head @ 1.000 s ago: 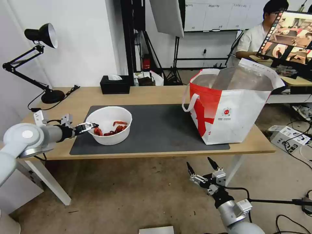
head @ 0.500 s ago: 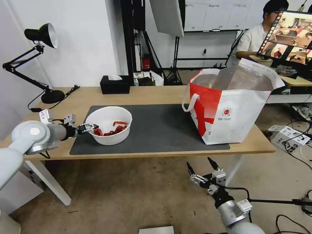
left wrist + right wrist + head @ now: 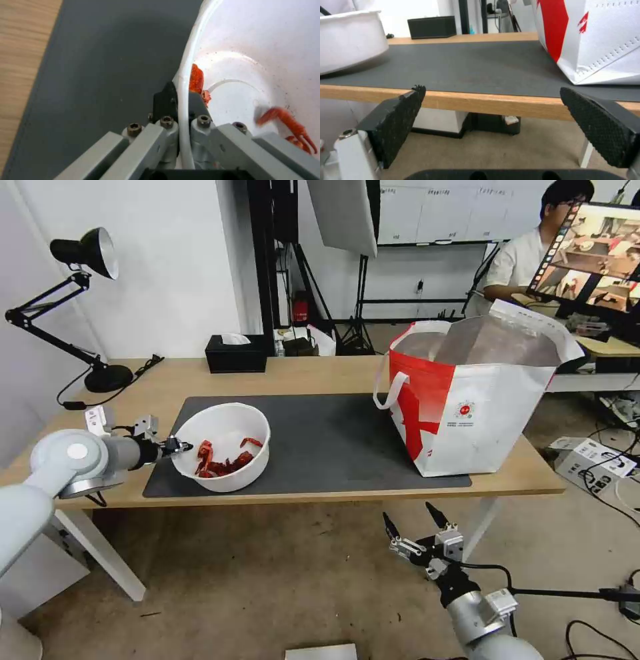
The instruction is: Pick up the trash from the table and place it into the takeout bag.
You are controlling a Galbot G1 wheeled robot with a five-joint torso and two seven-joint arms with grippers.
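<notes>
Left gripper point(image 3: 179, 447) pinches the nine o'clock rim of the tilted white round bowl of red shell scraps point(image 3: 223, 445); right gripper point(image 3: 414, 527) hangs wide apart.

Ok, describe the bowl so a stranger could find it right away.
On the light-wood table, look at the dark grey mat's left end. The white round bowl sits there, tilted, its rim pinched by the left claw. Nothing else there holds red shell scraps.

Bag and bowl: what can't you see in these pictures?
- Takeout bag, head view: its own tall walls hide whatever lies inside.
- Bowl, left wrist view: the left hand, pinching the rim, covers part of it.
- Right wrist view: the frame edge cuts off most of the bowl, past the open right hand.
</notes>
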